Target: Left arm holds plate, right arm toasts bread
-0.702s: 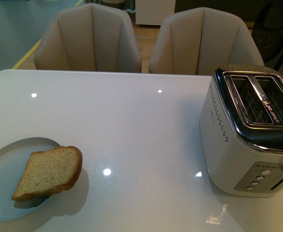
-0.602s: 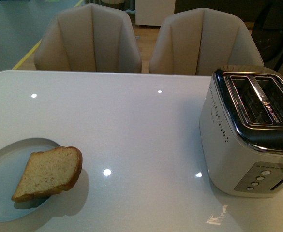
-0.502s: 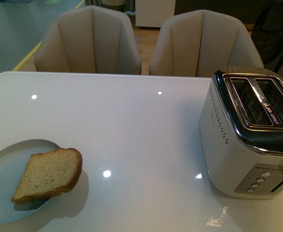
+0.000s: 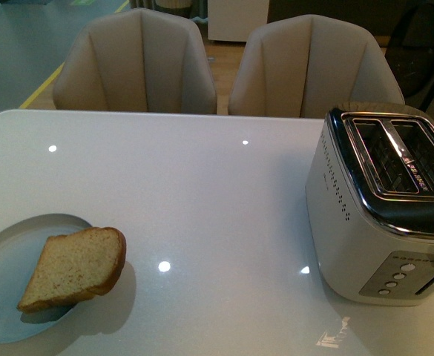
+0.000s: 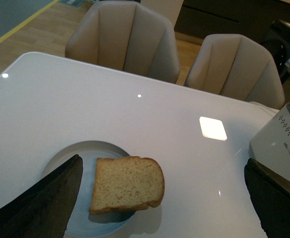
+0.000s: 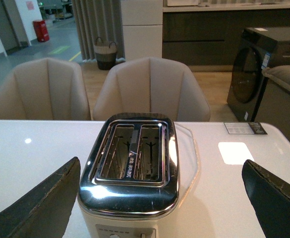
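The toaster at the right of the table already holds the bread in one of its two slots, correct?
No. The toaster has empty slots, as the right wrist view shows; the bread lies on the plate at the left.

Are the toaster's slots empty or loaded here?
Empty: both slots of the toaster show only bare metal guides, and the bread rests on the plate.

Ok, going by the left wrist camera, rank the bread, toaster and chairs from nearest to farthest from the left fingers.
1. Bread, on the plate between the left fingers.
2. Toaster, across the table, on the robot's right.
3. Chairs, beyond the table's far edge.
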`<action>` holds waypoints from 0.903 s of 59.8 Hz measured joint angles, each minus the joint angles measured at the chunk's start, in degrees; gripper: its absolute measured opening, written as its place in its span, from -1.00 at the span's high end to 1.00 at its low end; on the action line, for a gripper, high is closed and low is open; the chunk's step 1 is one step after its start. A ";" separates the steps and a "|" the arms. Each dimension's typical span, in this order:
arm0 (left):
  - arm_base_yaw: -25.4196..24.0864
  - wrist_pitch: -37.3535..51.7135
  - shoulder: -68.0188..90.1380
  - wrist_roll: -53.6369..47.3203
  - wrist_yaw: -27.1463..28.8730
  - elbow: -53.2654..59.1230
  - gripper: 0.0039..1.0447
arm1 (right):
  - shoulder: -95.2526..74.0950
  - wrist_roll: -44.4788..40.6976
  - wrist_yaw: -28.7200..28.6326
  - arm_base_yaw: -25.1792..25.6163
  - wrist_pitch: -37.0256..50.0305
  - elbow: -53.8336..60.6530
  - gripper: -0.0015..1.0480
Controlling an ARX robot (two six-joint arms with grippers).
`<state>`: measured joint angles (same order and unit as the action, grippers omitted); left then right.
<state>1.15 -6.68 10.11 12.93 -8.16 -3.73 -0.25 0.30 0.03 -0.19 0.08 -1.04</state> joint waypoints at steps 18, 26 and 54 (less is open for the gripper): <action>-4.98 37.27 42.73 2.54 -3.91 -1.95 -0.87 | 0.00 0.00 -0.02 0.00 0.00 0.00 -0.83; -8.96 53.77 72.57 -2.29 -2.75 -7.89 -0.87 | 0.00 0.00 -0.02 0.00 0.00 0.00 -0.83; -13.18 53.31 106.90 -7.80 2.25 -23.52 -0.87 | 0.00 0.00 -0.02 0.00 0.00 0.00 -0.83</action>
<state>-12.03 46.63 117.01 5.13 -5.91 -27.24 -0.25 0.30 0.01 -0.19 0.08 -1.04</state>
